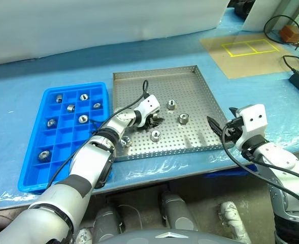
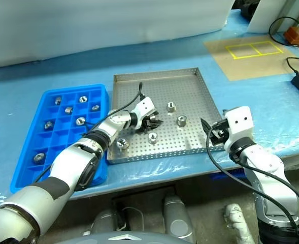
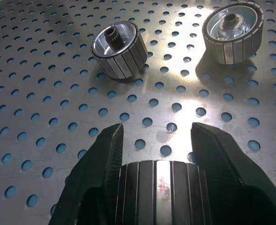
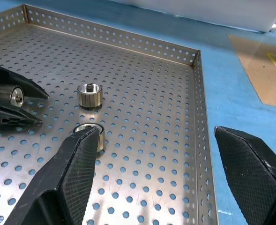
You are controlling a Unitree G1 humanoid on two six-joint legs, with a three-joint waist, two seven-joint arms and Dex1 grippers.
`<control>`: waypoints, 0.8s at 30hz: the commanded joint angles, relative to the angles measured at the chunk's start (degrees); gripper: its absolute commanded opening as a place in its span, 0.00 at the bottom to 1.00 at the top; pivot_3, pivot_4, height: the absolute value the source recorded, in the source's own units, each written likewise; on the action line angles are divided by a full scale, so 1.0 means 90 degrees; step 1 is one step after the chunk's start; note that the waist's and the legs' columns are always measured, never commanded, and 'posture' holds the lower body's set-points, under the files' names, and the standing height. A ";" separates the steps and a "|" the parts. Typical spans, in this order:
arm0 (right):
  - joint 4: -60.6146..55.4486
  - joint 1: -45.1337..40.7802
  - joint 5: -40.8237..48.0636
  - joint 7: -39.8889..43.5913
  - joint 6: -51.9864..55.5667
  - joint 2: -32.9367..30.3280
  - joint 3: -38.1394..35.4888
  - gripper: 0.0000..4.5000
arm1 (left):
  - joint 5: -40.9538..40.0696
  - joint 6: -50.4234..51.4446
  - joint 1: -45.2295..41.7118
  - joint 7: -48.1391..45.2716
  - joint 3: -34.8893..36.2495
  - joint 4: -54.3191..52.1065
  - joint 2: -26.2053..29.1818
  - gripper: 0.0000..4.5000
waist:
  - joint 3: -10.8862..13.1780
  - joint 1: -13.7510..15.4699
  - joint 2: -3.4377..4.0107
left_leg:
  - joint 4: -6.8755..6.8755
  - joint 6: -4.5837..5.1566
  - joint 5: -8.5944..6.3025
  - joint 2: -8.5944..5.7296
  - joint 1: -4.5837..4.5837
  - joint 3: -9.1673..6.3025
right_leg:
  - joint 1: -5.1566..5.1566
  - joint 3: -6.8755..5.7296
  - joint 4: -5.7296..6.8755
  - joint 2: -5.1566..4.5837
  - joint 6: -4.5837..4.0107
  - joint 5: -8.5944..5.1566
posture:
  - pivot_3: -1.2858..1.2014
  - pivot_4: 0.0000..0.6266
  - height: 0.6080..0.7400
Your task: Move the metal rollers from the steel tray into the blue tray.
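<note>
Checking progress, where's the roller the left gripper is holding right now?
In the left wrist view, the roller sits between the left gripper fingers, over the steel tray beside two loose rollers.

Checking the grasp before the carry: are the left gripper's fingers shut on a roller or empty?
Shut on a roller. The left gripper has its fingers either side of a ribbed metal roller.

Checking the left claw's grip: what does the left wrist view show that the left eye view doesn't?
Left wrist view: a metal roller clamped between the left claw's fingers, ribbed side outward. Left eye view: the blue tray with stored rollers in its compartments, and the open right claw. Both: the steel tray's perforated floor and loose rollers lying ahead of the left claw.
</note>
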 commanded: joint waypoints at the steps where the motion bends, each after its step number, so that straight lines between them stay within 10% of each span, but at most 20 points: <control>1: -0.0101 -0.0061 0.0025 0.0004 -0.0102 -0.0033 0.0003 0.90 | 0.0082 0.0057 0.0086 -0.0059 0.0035 0.0047 0.0081 0.54 | 0.0000 0.0001 0.0000 | 0.0000 0.0000 0.0000 0.0001 0.0000 0.0000 | 0.0000 -0.0001 0.0000 0.0000 0.0000 0.0000 | 0.28 0.24 1.00; 5: -0.0122 -0.0030 0.0023 0.0007 -0.0091 -0.0037 0.0024 0.90 | 0.0046 0.0011 0.0145 -0.0252 0.0088 0.0014 0.0049 0.39 | 0.0000 0.0001 0.0000 | -0.0001 0.0005 0.0000 0.0001 -0.0002 -0.0001 | -0.0003 0.0000 -0.0001 0.0000 0.0000 0.0000 | 0.28 0.24 1.00; 24: -0.0099 -0.0198 0.0082 0.0111 -0.0041 -0.0113 0.0199 0.90 | -0.0437 -0.0372 -0.0018 -0.0453 0.0654 -0.0381 0.0272 0.39 | 0.0001 0.0018 0.0000 | -0.0002 -0.0003 -0.0013 -0.0009 -0.0026 -0.0001 | -0.0025 -0.0002 -0.0001 -0.0020 0.0001 -0.0001 | 0.30 0.24 1.00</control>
